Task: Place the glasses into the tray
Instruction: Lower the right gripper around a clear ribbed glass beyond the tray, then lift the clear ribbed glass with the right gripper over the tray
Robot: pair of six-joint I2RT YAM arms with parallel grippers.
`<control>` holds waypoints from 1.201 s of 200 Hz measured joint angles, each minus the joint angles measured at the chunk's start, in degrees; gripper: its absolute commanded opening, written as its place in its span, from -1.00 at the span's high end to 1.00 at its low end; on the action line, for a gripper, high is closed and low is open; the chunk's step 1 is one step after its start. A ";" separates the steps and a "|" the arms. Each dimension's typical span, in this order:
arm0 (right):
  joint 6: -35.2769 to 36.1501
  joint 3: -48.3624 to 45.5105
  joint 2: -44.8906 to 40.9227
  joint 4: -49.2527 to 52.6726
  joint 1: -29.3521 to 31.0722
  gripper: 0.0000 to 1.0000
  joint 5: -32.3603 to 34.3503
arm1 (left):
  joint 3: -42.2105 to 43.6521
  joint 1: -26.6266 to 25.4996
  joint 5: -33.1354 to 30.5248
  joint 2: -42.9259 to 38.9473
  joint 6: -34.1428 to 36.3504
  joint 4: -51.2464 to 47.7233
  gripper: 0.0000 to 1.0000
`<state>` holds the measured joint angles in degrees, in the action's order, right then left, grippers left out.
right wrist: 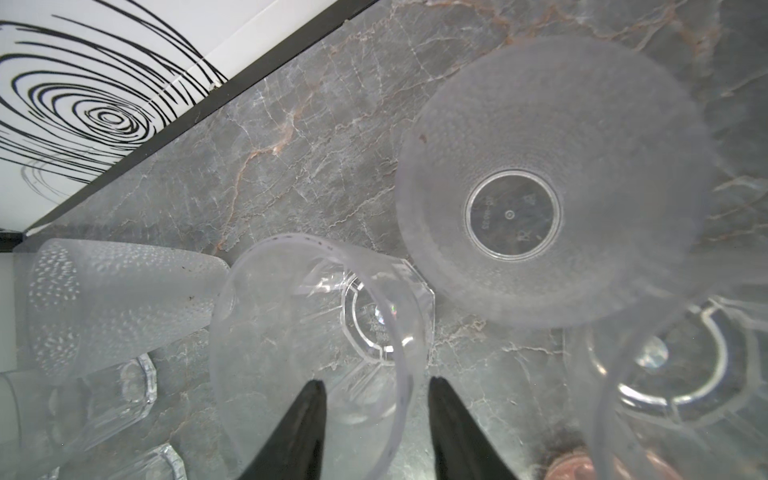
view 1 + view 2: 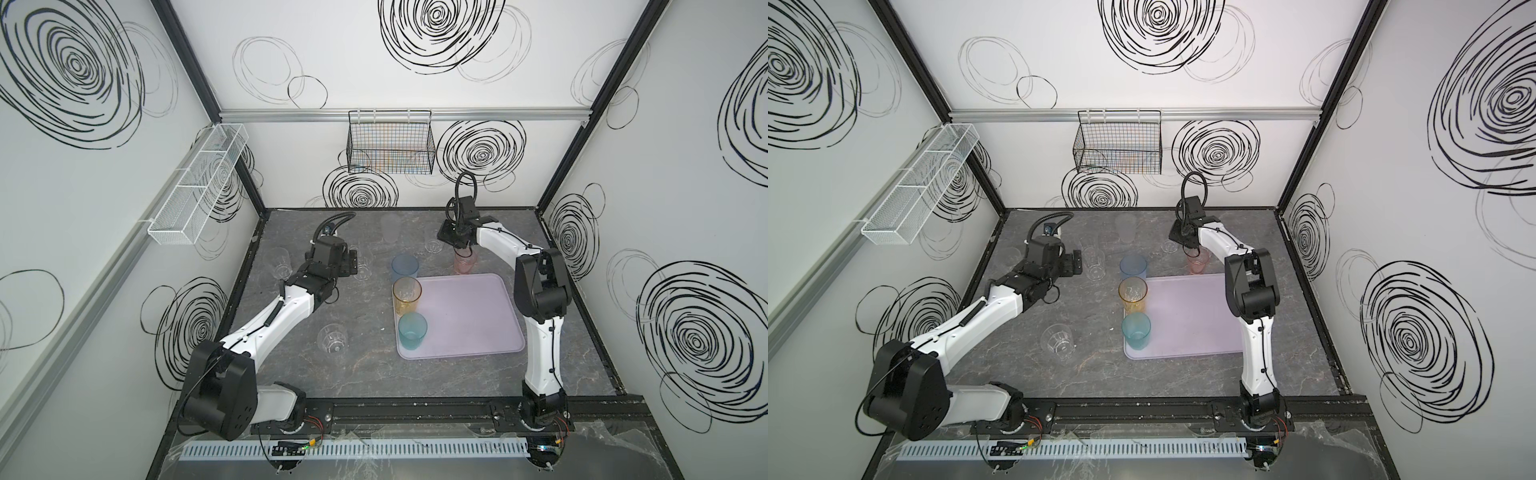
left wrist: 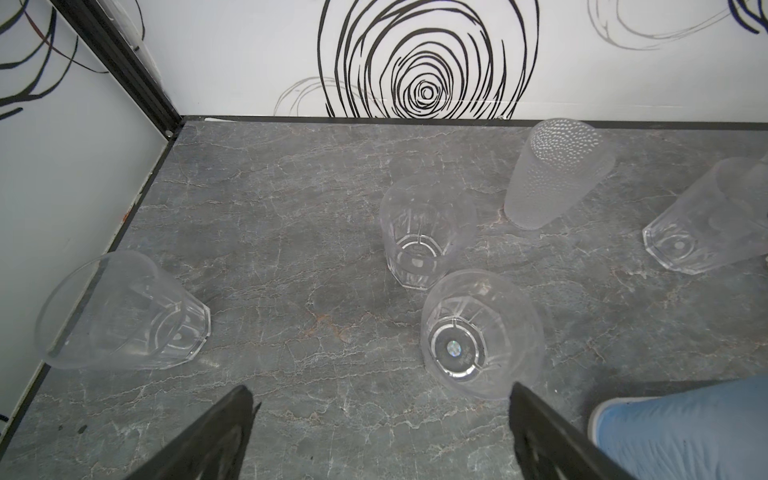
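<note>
Marble tabletop (image 2: 374,374): left jaws spread wide; right jaws parted astride clear glass (image 1: 291,324) rim.

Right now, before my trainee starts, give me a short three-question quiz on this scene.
1. True or false: the left end effector holds a glass.
2. Which glass in the tray stands nearest the arm bases? A amber, B teal, C pink.
3. Fill in: the basket on the back wall is ___ wire.
Key: 1 false, it is open and empty; 2 B; 3 black.
</note>
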<state>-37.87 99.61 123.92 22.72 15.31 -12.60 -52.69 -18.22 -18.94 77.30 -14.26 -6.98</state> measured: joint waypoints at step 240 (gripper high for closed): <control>8.85 -8.11 -18.75 5.64 4.20 1.00 5.64 | 0.39 0.46 0.59 -0.07 -1.16 0.57 -1.00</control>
<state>-29.02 91.50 105.16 28.36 19.51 -6.96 -52.29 -17.76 -18.35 77.23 -15.42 -6.42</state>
